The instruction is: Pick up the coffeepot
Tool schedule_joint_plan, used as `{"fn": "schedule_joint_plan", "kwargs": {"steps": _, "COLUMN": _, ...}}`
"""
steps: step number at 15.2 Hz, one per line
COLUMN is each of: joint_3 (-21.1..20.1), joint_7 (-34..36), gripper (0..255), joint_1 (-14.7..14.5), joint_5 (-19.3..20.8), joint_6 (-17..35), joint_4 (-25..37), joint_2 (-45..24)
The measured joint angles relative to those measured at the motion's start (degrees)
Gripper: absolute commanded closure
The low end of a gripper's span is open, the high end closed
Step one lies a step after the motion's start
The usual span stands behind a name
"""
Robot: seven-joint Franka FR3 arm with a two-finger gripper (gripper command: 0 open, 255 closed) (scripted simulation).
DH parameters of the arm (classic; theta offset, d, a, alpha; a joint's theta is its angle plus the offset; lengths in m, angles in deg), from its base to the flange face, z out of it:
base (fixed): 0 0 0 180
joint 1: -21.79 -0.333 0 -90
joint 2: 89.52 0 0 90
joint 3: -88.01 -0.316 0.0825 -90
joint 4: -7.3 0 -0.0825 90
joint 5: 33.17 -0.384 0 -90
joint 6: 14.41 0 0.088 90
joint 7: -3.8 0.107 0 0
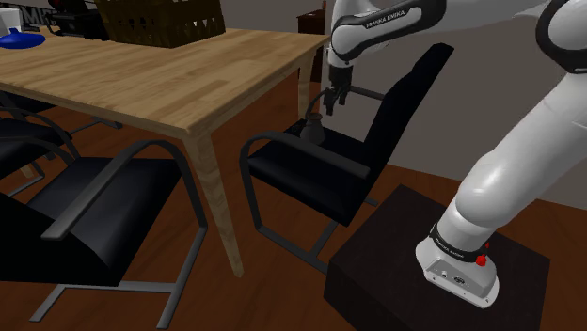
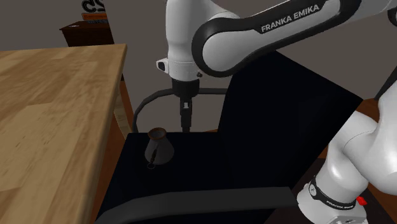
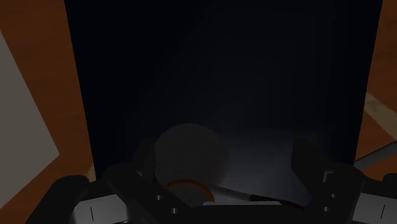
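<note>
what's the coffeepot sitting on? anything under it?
The coffeepot stands upright on the black chair seat, next to the wooden table. The patch of seat beneath its base is covered, so anything there cannot be seen.

Shoulder view: behind stand (image 1: 376, 268), lower right, facing table (image 1: 141, 80). Second exterior: close above chair (image 2: 216, 172). Wrist: straight down; all share chair.
</note>
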Motion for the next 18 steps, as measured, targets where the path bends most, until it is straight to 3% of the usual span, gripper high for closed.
{"fn": "schedule_joint_plan", "kwargs": {"steps": 7, "joint_3": 1.08, "joint_7": -3.8, "gripper": 0, "joint_1": 0.64, "joint_5": -2.14, "joint_6": 5.03, "joint_4": 10.48, "joint_2": -14.94}}
{"fn": "schedule_joint_plan", "kwargs": {"steps": 15, "joint_3": 1.11, "joint_7": -4.31, "gripper": 0, "joint_1": 0.81, "joint_5": -2.62, "joint_6": 10.28, "joint_4": 8.8, "joint_2": -18.49}}
{"fn": "schedule_joint_plan", "kwargs": {"steps": 16, "joint_3": 1.09, "joint_7": -4.28, "gripper": 255, "joint_1": 0.78, "joint_5": -2.62, "joint_6": 10.54, "joint_4": 8.58, "joint_2": -18.53}}
{"fn": "schedule_joint_plan", "kwargs": {"steps": 18, "joint_3": 1.08, "joint_7": -4.25, "gripper": 255, "joint_1": 0.77, "joint_5": -2.61, "joint_6": 10.71, "joint_4": 8.46, "joint_2": -18.53}}
